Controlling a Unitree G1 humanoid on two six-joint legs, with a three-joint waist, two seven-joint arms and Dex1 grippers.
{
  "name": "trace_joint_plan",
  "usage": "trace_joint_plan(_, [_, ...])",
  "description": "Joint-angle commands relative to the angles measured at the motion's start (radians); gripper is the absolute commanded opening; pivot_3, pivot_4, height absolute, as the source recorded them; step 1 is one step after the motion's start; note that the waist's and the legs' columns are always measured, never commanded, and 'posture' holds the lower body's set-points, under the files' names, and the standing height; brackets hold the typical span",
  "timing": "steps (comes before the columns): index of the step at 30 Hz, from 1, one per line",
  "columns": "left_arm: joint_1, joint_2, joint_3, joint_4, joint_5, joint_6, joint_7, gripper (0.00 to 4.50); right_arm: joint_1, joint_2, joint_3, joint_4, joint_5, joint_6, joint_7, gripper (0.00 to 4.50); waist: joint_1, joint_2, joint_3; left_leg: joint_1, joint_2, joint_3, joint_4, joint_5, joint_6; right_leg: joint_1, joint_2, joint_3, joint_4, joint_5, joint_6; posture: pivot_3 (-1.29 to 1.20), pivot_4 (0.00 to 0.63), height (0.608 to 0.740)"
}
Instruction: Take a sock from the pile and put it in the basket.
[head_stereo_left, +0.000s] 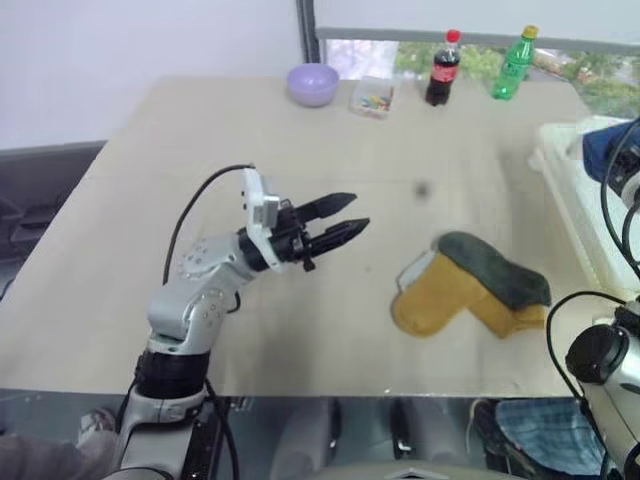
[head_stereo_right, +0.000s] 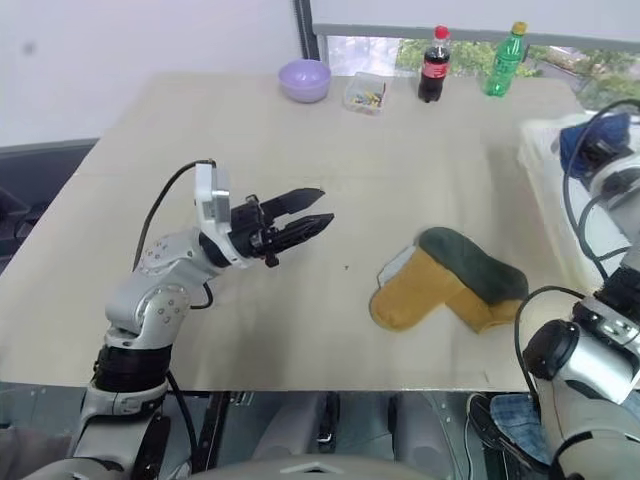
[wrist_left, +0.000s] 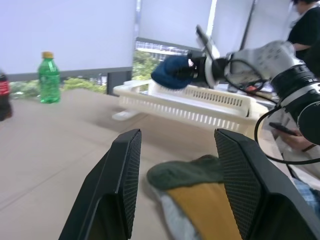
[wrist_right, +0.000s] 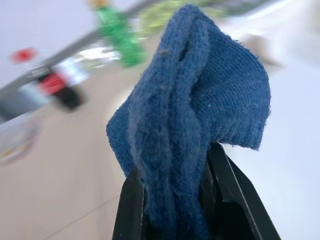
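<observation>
The pile lies on the table right of centre, mustard yellow socks with a dark green one on top. At the table's right edge stands the cream-white slotted basket. My right gripper is shut on a bright blue sock and holds it up over the basket's near rim. From the left wrist view the blue sock hangs above the basket. My left gripper is open and empty. It hovers over the table left of the pile and points toward it.
Along the table's far edge stand a lilac bowl, a small clear box, a cola bottle and a green bottle. A person is behind the basket.
</observation>
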Motion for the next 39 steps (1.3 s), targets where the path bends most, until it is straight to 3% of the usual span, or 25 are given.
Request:
trace_joint_plan(1, [-0.014, 0.0, 0.003, -0.022, -0.008, -0.012, -0.008, 2.48, -0.051, -0.073, 0.024, 0.173, -0.026, -0.104, 0.004, 0.08, -0.003, 0.0, 0.0, 0.001, 0.0, 0.001, 0.0, 0.0, 0.0, 0.0, 0.0, 0.001, 0.0, 0.0, 0.0, 0.0, 0.15, 0.74])
trace_joint_plan(2, [-0.012, 0.002, 0.006, -0.025, -0.011, -0.011, -0.01, 2.48, -0.058, -0.091, 0.034, 0.239, -0.034, -0.126, 0.007, 0.08, -0.003, 0.0, 0.0, 0.001, 0.001, 0.003, 0.0, 0.0, 0.001, 0.0, 0.001, 0.002, 0.0, 0.0, 0.0, 0.0, 0.15, 0.74])
trace_joint_plan(3, [-0.01, 0.003, 0.007, -0.029, -0.012, -0.009, -0.009, 2.48, -0.064, -0.107, 0.041, 0.291, -0.033, -0.143, 0.02, 0.88, -0.003, 0.0, 0.0, 0.002, 0.002, 0.004, 0.0, -0.001, 0.001, 0.0, 0.002, 0.003, 0.0, 0.0, 0.0, 0.0, 0.15, 0.74])
trace_joint_plan(6, [0.007, 0.015, 0.014, -0.04, -0.011, -0.008, -0.012, 2.48, -0.074, -0.142, 0.079, 0.385, -0.044, -0.173, 0.042, 2.15, -0.003, 0.0, 0.0, 0.002, 0.003, 0.005, 0.0, -0.001, 0.002, 0.0, 0.003, 0.004, 0.0, 0.0, 0.0, 0.0, 0.15, 0.74])
trace_joint_plan(9, [0.026, 0.023, 0.025, -0.054, -0.017, -0.001, -0.001, 2.48, -0.049, -0.144, 0.088, 0.306, -0.013, -0.107, 0.043, 3.51, -0.002, 0.001, 0.001, 0.002, 0.003, 0.007, 0.0, -0.001, 0.002, -0.001, 0.004, 0.006, 0.0, 0.0, 0.0, 0.0, 0.15, 0.74])
trace_joint_plan(16, [0.078, 0.053, 0.062, -0.04, 0.012, -0.004, 0.053, 2.48, 0.227, -0.147, 0.117, -0.28, 0.069, 0.006, 0.113, 3.51, 0.011, 0.001, 0.001, 0.0, 0.004, 0.005, 0.001, -0.002, 0.004, -0.001, 0.004, 0.008, -0.001, 0.0, 0.001, 0.0, 0.15, 0.74])
trace_joint_plan(19, [0.122, 0.078, 0.099, -0.023, 0.044, -0.012, 0.092, 2.48, 0.357, -0.187, 0.146, -0.531, 0.115, 0.015, 0.196, 4.39, 0.006, 0.002, 0.001, 0.0, 0.003, 0.005, 0.001, -0.003, 0.004, -0.001, 0.003, 0.009, -0.001, 0.0, 0.002, 0.0, 0.15, 0.74])
trace_joint_plan(24, [0.217, 0.122, 0.165, -0.032, 0.067, 0.004, 0.145, 2.48, 0.48, -0.186, 0.199, -0.823, 0.281, 0.007, 0.356, 4.45, -0.004, 0.001, 0.002, 0.003, 0.006, 0.007, 0.001, -0.003, 0.004, 0.0, 0.006, 0.011, -0.001, 0.0, 0.002, 0.0, 0.15, 0.74])
trace_joint_plan(30, [0.391, 0.21, 0.268, -0.109, 0.059, 0.044, 0.158, 2.48, 0.741, -0.215, 0.364, -0.973, 0.269, -0.089, 0.511, 4.45, 0.005, -0.002, 0.002, 0.002, 0.009, 0.006, 0.003, -0.003, 0.004, 0.0, 0.004, 0.01, -0.002, -0.001, 0.002, 0.0, 0.15, 0.74])
trace_joint_plan(36, [0.639, 0.299, 0.432, -0.184, 0.033, 0.058, 0.097, 2.48, 1.065, -0.33, 0.296, -0.951, 0.185, -0.274, 0.773, 4.45, 0.013, -0.003, 0.002, 0.001, 0.007, 0.007, 0.003, -0.004, 0.005, 0.001, -0.002, 0.009, -0.007, -0.001, 0.002, 0.0, 0.15, 0.74])
trace_joint_plan(39, [0.676, 0.314, 0.462, -0.201, 0.019, 0.067, 0.091, 2.48, 1.133, -0.344, 0.288, -0.909, 0.148, -0.361, 0.829, 4.45, 0.018, -0.003, 0.002, 0.002, 0.008, 0.006, 0.003, -0.005, 0.005, 0.002, -0.002, 0.009, -0.008, -0.003, -0.002, 0.0, 0.15, 0.74])
